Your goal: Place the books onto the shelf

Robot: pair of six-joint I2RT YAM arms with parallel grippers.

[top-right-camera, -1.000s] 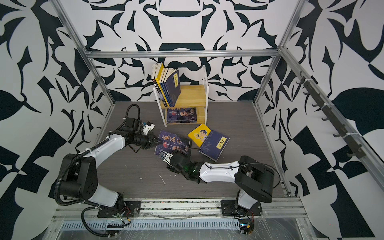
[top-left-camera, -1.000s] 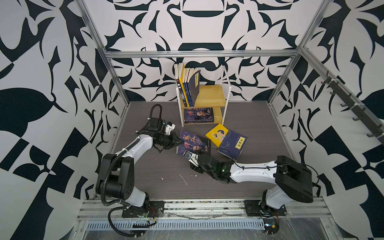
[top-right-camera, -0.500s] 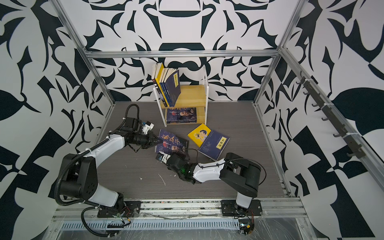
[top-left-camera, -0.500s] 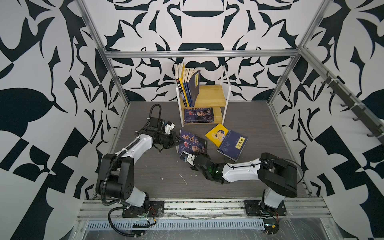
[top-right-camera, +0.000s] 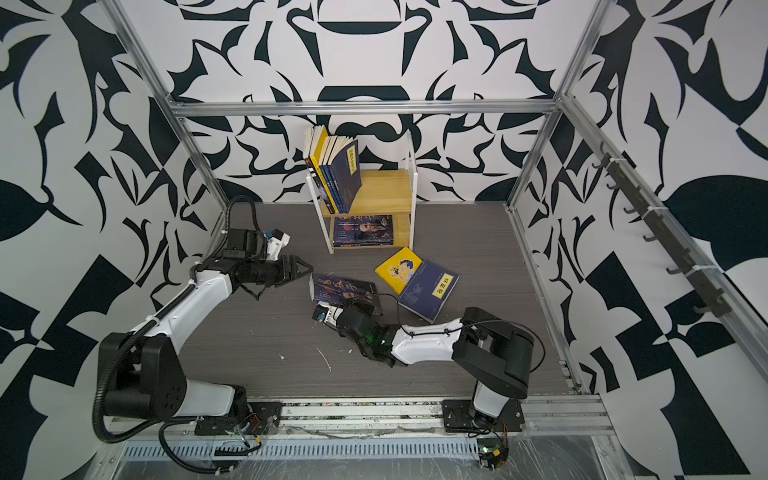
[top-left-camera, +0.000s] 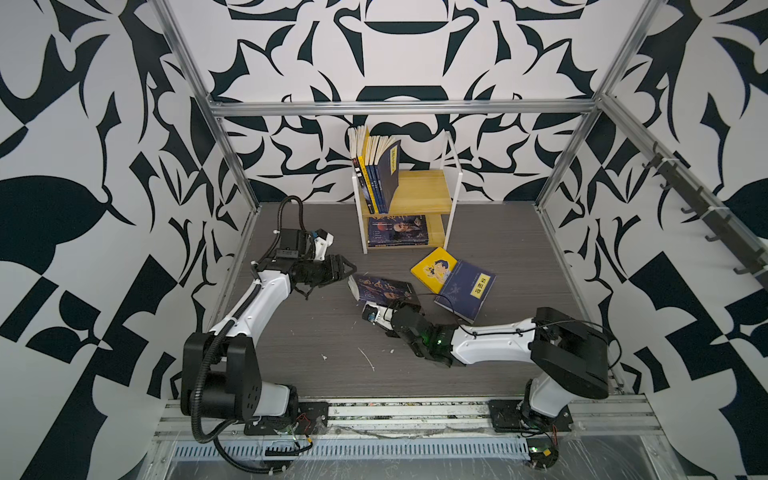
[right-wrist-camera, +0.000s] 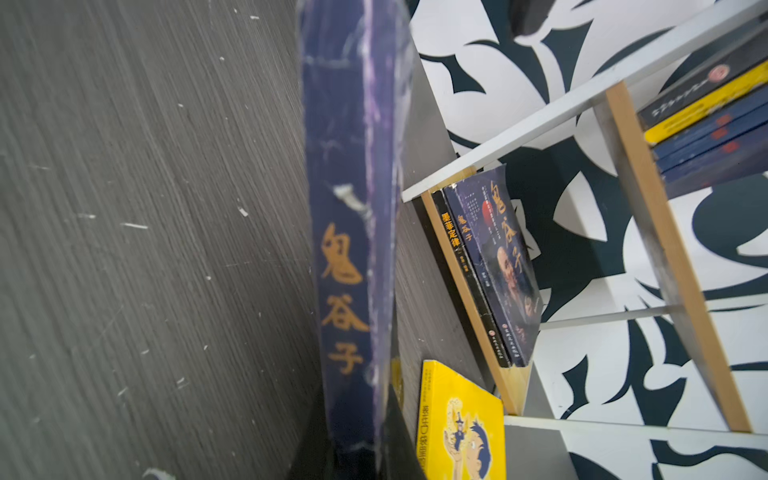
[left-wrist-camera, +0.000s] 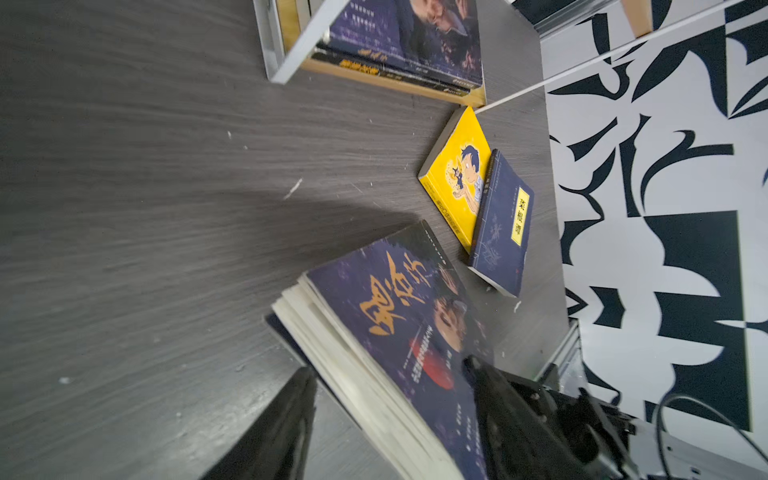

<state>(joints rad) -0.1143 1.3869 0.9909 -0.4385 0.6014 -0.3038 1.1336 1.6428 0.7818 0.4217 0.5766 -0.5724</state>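
Observation:
A navy book with gold calligraphy and a portrait (top-left-camera: 384, 289) (top-right-camera: 345, 291) lies tilted in mid-floor, its page edge raised on the left. My right gripper (top-left-camera: 399, 306) (right-wrist-camera: 357, 461) is shut on the near end of its spine (right-wrist-camera: 345, 249). My left gripper (top-left-camera: 348, 268) (left-wrist-camera: 390, 415) stands open just clear of the book's page edge (left-wrist-camera: 353, 365). A yellow cartoon book (top-left-camera: 432, 268) lies partly under a navy book with a yellow strip (top-left-camera: 465, 291), in front of the shelf (top-left-camera: 419, 193).
Several books (top-left-camera: 376, 174) lean at the left of the shelf's upper tier. A portrait book (top-left-camera: 397, 230) lies flat on others in the lower tier. White scraps (top-left-camera: 368, 359) dot the grey floor. Metal frame posts (top-left-camera: 232, 166) line the patterned walls.
My left gripper has opened and let go of the calligraphy book. My right gripper has shut on the book's spine.

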